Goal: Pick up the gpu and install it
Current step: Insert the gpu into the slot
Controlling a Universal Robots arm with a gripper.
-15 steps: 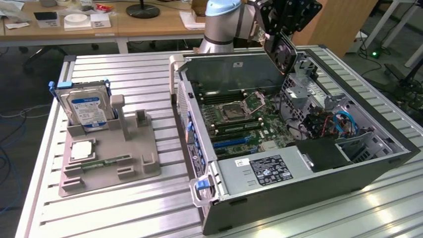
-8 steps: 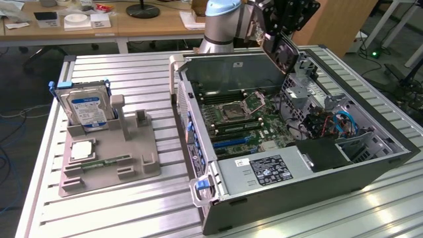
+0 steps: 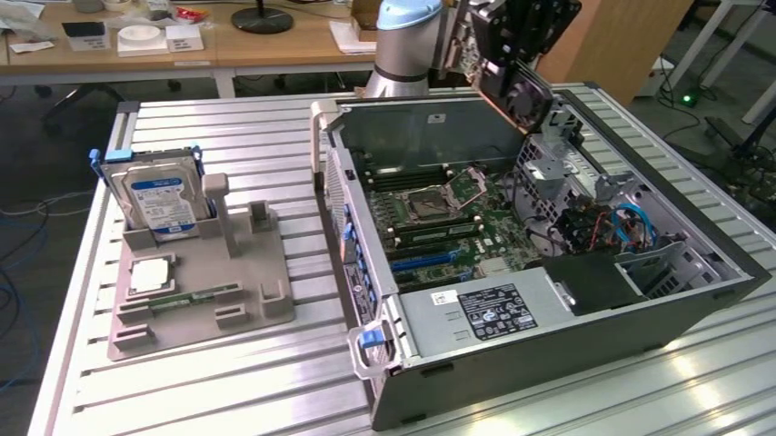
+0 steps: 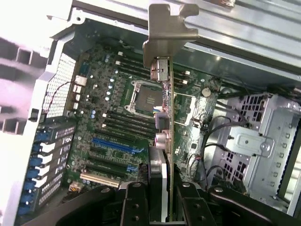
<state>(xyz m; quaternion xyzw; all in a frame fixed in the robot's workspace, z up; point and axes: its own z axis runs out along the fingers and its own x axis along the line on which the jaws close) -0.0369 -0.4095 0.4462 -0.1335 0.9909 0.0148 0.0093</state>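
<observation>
Since the gpu [image 3: 519, 91] hangs in the gripper [image 3: 503, 64] above the far end of the open computer case [image 3: 582, 350], I count the pick-up as done. On my wrist feed the fingers [image 4: 136, 202] sit at a narrow setting, clamped on the card from both sides. The gpu [image 4: 167, 141] stands edge-on between them, and its silvery metal bracket [image 4: 169, 28] is at the end farthest from the grip. On the exterior feed the card is tilted, its round fan facing the camera, raised above the case's upper rim and touching nothing inside.

What is left, as I judge it, is the whole installation. Inside the case the motherboard [image 4: 108, 108] lies well below the card, and the long blue expansion slot [image 4: 115, 146] has nothing seated in it. I can't tell whether the card's edge is lined up with any slot.

Outside the case, on the exterior view's left, the grey holder [image 3: 206, 309] carries the hard drive [image 3: 158, 200] upright and the green memory stick [image 3: 188, 297] lying flat, both well apart from the gripper.
</observation>
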